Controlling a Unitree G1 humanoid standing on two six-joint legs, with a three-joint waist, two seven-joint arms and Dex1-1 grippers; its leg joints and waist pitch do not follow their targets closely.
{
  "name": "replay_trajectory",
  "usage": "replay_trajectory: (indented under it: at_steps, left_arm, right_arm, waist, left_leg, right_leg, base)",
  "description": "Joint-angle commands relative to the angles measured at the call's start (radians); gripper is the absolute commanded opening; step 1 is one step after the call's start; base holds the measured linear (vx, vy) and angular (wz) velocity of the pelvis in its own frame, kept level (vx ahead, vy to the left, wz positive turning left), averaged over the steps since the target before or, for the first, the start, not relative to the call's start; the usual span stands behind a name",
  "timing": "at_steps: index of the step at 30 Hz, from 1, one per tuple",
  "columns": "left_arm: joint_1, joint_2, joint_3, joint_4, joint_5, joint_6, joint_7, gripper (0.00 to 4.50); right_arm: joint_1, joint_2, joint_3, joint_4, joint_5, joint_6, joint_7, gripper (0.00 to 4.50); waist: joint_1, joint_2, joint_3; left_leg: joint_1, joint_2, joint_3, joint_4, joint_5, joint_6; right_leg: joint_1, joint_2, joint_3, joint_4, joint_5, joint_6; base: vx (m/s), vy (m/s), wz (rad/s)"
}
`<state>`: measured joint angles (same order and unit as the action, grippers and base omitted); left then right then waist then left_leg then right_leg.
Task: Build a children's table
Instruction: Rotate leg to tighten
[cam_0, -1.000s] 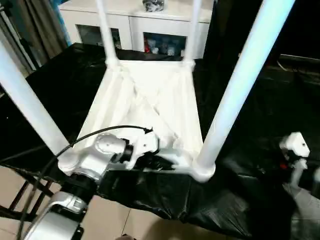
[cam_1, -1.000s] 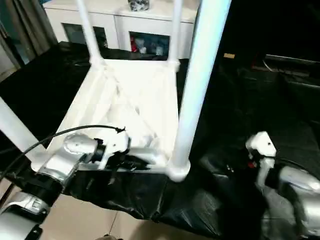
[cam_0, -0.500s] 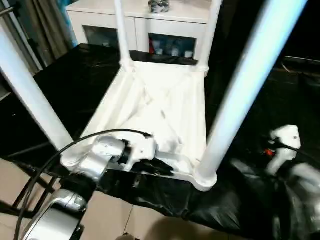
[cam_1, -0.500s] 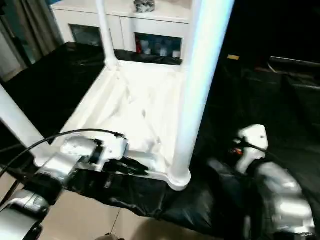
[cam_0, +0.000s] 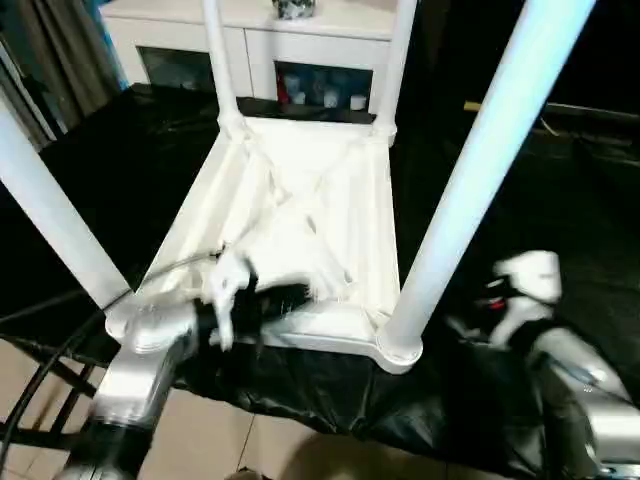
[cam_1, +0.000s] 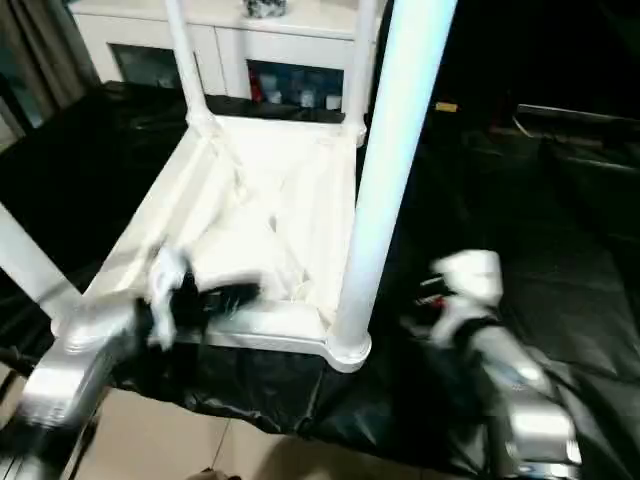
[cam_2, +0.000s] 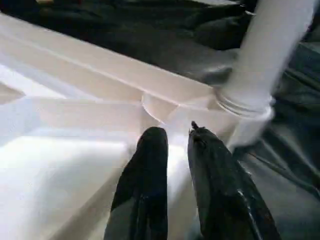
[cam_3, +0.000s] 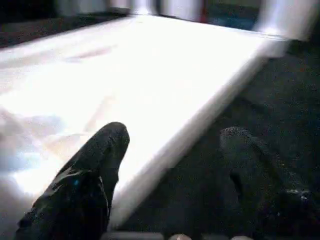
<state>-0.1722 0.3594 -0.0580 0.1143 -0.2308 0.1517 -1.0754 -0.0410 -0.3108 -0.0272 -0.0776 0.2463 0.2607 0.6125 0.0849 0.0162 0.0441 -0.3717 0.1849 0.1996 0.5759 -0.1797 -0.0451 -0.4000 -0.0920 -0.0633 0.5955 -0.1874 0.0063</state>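
Tabletop (cam_0: 300, 215) upturned | corner sockets hold legs (cam_0: 480, 175), seemingly seated

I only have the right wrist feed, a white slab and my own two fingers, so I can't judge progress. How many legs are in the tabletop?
Observer: Four. The head views show the near-left leg, near-right leg, far-left leg and far-right leg all rising upright from the corners of the upturned tabletop.
Operator: Where is the left gripper?
Observer: The left gripper is over the tabletop's near rim, beside the near-right leg's socket. Its fingers are slightly apart with nothing between them.
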Motion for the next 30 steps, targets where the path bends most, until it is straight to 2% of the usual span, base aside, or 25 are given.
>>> replay_trajectory:
  at_steps: [1,5,6,7,8,11,12,13,16,19,23,24,25,26,27,28,29,30]
  left_arm:
    - [0.006,0.006,0.03,-0.051,0.016,0.018,0.088,0.92]
    - [0.03,-0.025,0.061,-0.071,0.042,0.0,0.195,0.92]
    - [0.047,-0.075,0.095,-0.094,0.092,-0.011,0.317,0.92]
    - [0.05,-0.085,0.101,-0.098,0.101,-0.012,0.34,0.92]
    - [0.055,-0.101,0.112,-0.111,0.118,0.019,0.402,0.92]
    - [0.079,-0.15,0.138,-0.142,0.153,0.036,0.562,0.92]
    - [0.086,-0.157,0.139,-0.145,0.16,0.02,0.586,0.92]
    - [0.093,-0.164,0.143,-0.147,0.161,0.015,0.601,0.92]
    - [0.149,-0.206,0.165,-0.16,0.173,0.01,0.669,0.92]
    - [0.181,-0.222,0.177,-0.173,0.156,0.035,0.676,0.92]
    - [0.183,-0.225,0.172,-0.179,0.14,0.07,0.696,0.92]
    - [0.18,-0.226,0.171,-0.179,0.136,0.072,0.701,0.92]
    - [0.179,-0.225,0.169,-0.179,0.137,0.074,0.704,0.92]
    - [0.175,-0.22,0.162,-0.176,0.141,0.072,0.709,0.92]
    - [0.175,-0.22,0.162,-0.176,0.141,0.072,0.709,0.92]
    - [0.172,-0.221,0.161,-0.175,0.148,0.071,0.714,0.92]
    - [0.172,-0.221,0.161,-0.175,0.148,0.071,0.714,0.92]
    - [0.171,-0.223,0.162,-0.176,0.15,0.075,0.718,0.92]
  right_arm:
    - [0.01,-0.019,0.03,-0.041,0.029,0.001,0.056,3.37]
    - [0.037,-0.025,0.044,-0.07,0.05,0.018,0.076,3.37]
    - [0.056,-0.021,0.036,-0.078,0.05,0.015,0.067,3.37]
    - [0.059,-0.021,0.033,-0.08,0.051,0.015,0.066,3.37]
    - [0.06,-0.014,0.022,-0.07,0.039,0.01,0.041,3.37]
    - [0.028,0.036,-0.062,0.04,-0.072,0.007,-0.206,3.37]
    - [0.023,0.044,-0.076,0.062,-0.092,0.004,-0.254,3.37]
    - [0.029,0.053,-0.087,0.067,-0.099,0.007,-0.285,3.37]
    - [0.091,0.112,-0.124,0.042,-0.12,0.004,-0.405,3.37]
    - [0.122,0.153,-0.123,0.014,-0.115,0.005,-0.436,3.37]
    - [0.125,0.196,-0.11,0.03,-0.12,-0.003,-0.475,3.37]
    - [0.12,0.201,-0.108,0.035,-0.12,-0.006,-0.482,3.37]
    - [0.118,0.202,-0.106,0.037,-0.123,-0.006,-0.485,3.37]
    - [0.11,0.206,-0.1,0.041,-0.132,-0.008,-0.496,3.37]
    - [0.11,0.206,-0.1,0.041,-0.132,-0.008,-0.496,3.37]
    - [0.106,0.208,-0.099,0.039,-0.137,-0.005,-0.502,3.37]
    - [0.106,0.208,-0.099,0.039,-0.137,-0.005,-0.502,3.37]
    - [0.106,0.209,-0.1,0.037,-0.138,-0.004,-0.504,3.37]
  waist:
    - [0.0,-0.009,-0.047]
    - [0.003,-0.008,-0.048]
    - [0.004,-0.002,-0.05]
    - [0.002,-0.009,-0.05]
    - [0.004,-0.006,-0.052]
    - [0.002,-0.01,-0.051]
    - [-0.002,-0.013,-0.05]
    - [0.002,-0.012,-0.051]
    - [0.002,-0.009,-0.053]
    - [0.001,-0.01,-0.052]
    - [-0.001,-0.001,-0.045]
    - [-0.003,-0.003,-0.047]
    - [-0.003,-0.005,-0.055]
    - [-0.003,-0.005,-0.071]
    - [-0.001,-0.003,-0.082]
    - [0.001,-0.001,-0.101]
    - [0.002,-0.002,-0.106]
    - [0.008,0.004,-0.116]
  left_leg:
    - [0.017,0.051,-0.02,-0.073,-0.279,0.029]
    - [0.013,0.05,-0.025,-0.075,-0.276,0.022]
    - [0.014,0.052,-0.026,-0.074,-0.276,0.016]
    - [0.011,0.053,-0.026,-0.073,-0.276,0.014]
    - [0.009,0.048,-0.026,-0.072,-0.266,0.015]
    - [0.01,0.045,-0.025,-0.071,-0.261,0.007]
    - [0.008,0.042,-0.025,-0.072,-0.254,-0.002]
    - [0.013,0.041,-0.024,-0.069,-0.259,-0.002]
    - [0.01,0.041,-0.025,-0.068,-0.253,0.003]
    - [0.005,0.041,-0.026,-0.07,-0.26,0.017]
    - [0.012,0.043,-0.028,-0.077,-0.326,-0.001]
    - [0.002,0.04,-0.028,-0.073,-0.28,0.003]
    - [-0.009,0.036,-0.024,-0.06,-0.158,0.031]
    - [-0.025,0.024,-0.02,-0.033,0.053,0.098]
    - [-0.034,0.013,-0.018,-0.015,0.196,0.144]
    - [-0.049,-0.009,-0.015,0.014,0.36,0.23]
    - [-0.06,-0.015,-0.015,0.022,0.389,0.266]
    - [-0.068,-0.014,-0.019,0.036,0.365,0.314]
  right_leg:
    - [0.034,-0.049,0.047,-0.076,-0.27,-0.174]
    - [0.038,-0.05,0.046,-0.075,-0.268,-0.153]
    - [0.038,-0.051,0.046,-0.075,-0.254,-0.15]
    - [0.041,-0.052,0.046,-0.076,-0.235,-0.152]
    - [0.042,-0.051,0.046,-0.073,-0.233,-0.147]
    - [0.039,-0.05,0.044,-0.077,-0.252,-0.145]
    - [0.039,-0.049,0.043,-0.081,-0.272,-0.142]
    - [0.037,-0.048,0.043,-0.082,-0.286,-0.134]
    - [0.037,-0.045,0.044,-0.079,-0.24,-0.122]
    - [0.037,-0.044,0.043,-0.08,-0.231,-0.113]
    - [0.028,-0.042,0.044,-0.088,-0.301,-0.102]
    - [0.026,-0.039,0.044,-0.087,-0.25,-0.111]
    - [0.022,-0.032,0.041,-0.076,-0.098,-0.143]
    - [0.011,-0.019,0.031,-0.054,0.147,-0.192]
    - [0.001,-0.01,0.022,-0.037,0.306,-0.219]
    - [-0.015,0.001,0.006,-0.026,0.493,-0.251]
    - [-0.024,0.004,0.0,-0.029,0.529,-0.259]
    - [-0.037,0.001,-0.005,-0.037,0.504,-0.27]
  base:
    - [0.0,0.0,0.0]
    - [0.0,0.0,0.0]
    - [0.0,0.0,0.0]
    - [0.0,0.0,0.0]
    - [0.0,0.0,0.0]
    - [0.0,0.0,0.0]
    - [0.0,0.0,0.0]
    - [0.0,0.0,0.0]
    - [0.0,0.0,0.0]
    - [0.0,0.0,0.0]
    - [0.0,0.0,0.0]
    - [0.0,0.0,0.0]
    - [0.0,0.0,0.0]
    - [0.0,0.0,0.0]
    - [0.0,0.0,0.0]
    - [0.0,0.0,0.0]
    - [-0.079,0.023,0.01]
    - [-0.079,0.023,0.01]
